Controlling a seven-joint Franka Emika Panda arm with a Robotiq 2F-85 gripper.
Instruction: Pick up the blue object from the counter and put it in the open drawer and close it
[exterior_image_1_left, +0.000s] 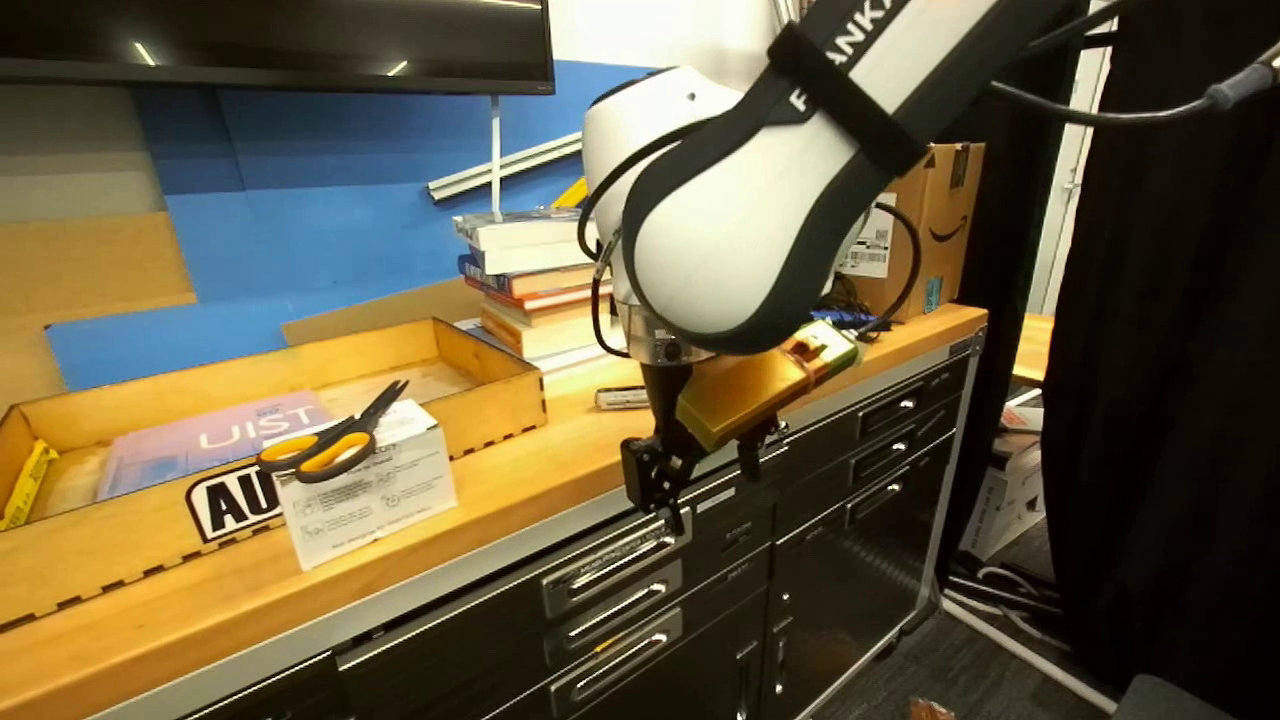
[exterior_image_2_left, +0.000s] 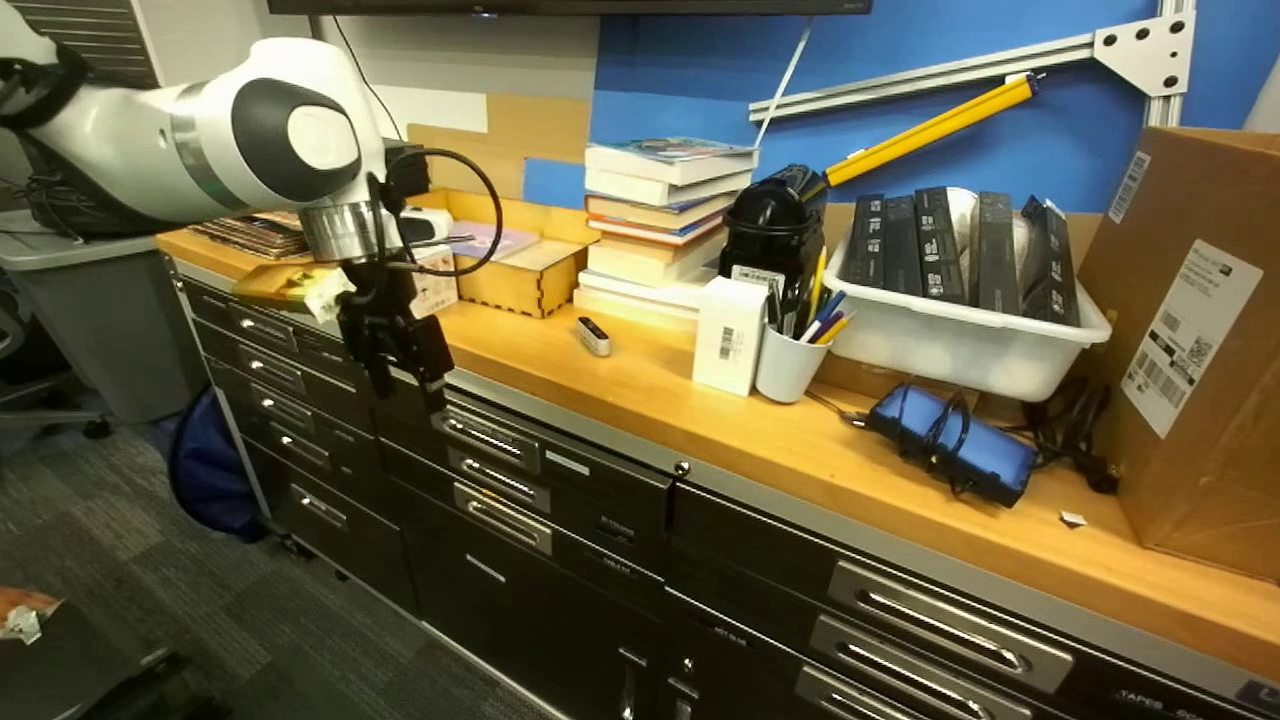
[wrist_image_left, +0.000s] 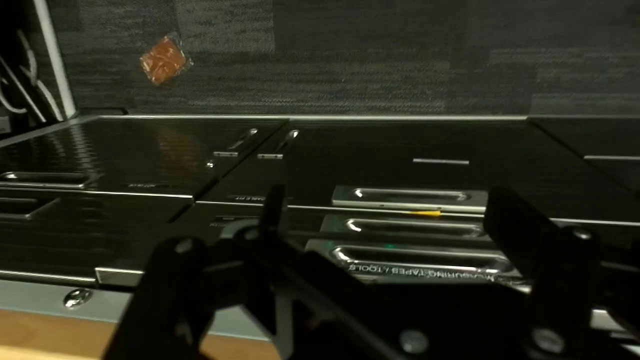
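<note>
Jaws: stood wide apart, with a broad gap between the fingers (wrist_image_left: 515, 220), gripping nothing.
Gripper (exterior_image_1_left: 712, 490): hung pointing down before the cabinet (exterior_image_1_left: 860, 580); could not be judged touching or apart.
Blue block: the only one in view was the cable-wound brick on the counter near the large cardboard box.
Drawer (exterior_image_1_left: 460, 628): bore the words "MEASURING TAPES / TOOLS" at a silver handle (wrist_image_left: 425, 257); looked nearly flush with the cabinet, though too dark to judge exactly.
Counter (exterior_image_2_left: 640, 385): ran in light wood above the drawer.
Gold case (exterior_image_1_left: 740, 397): jutted from beside the arm (exterior_image_1_left: 720, 250), above the fingers, in both exterior views.
Small silver-and-black device (exterior_image_2_left: 593, 337): lay on the counter near the stacked books (exterior_image_2_left: 655, 215).
Wooden tray (exterior_image_1_left: 110, 550): stood on the counter behind a white box (exterior_image_1_left: 375, 505).
Scissors (exterior_image_1_left: 366, 424): lay across the top of the white box.
Cup (exterior_image_2_left: 787, 370): held pens (exterior_image_2_left: 828, 322), just beside an upright white carton (exterior_image_2_left: 728, 335).
Blue brick wound in black cable (exterior_image_2_left: 985, 450): lay on the counter near the large cardboard box (exterior_image_2_left: 1200, 480).
White bin (exterior_image_2_left: 950, 350): held black boxes (exterior_image_2_left: 938, 250), between the cup and the cardboard box.
Orange packet (wrist_image_left: 165, 60): lay on the floor (wrist_image_left: 350, 75).
</note>
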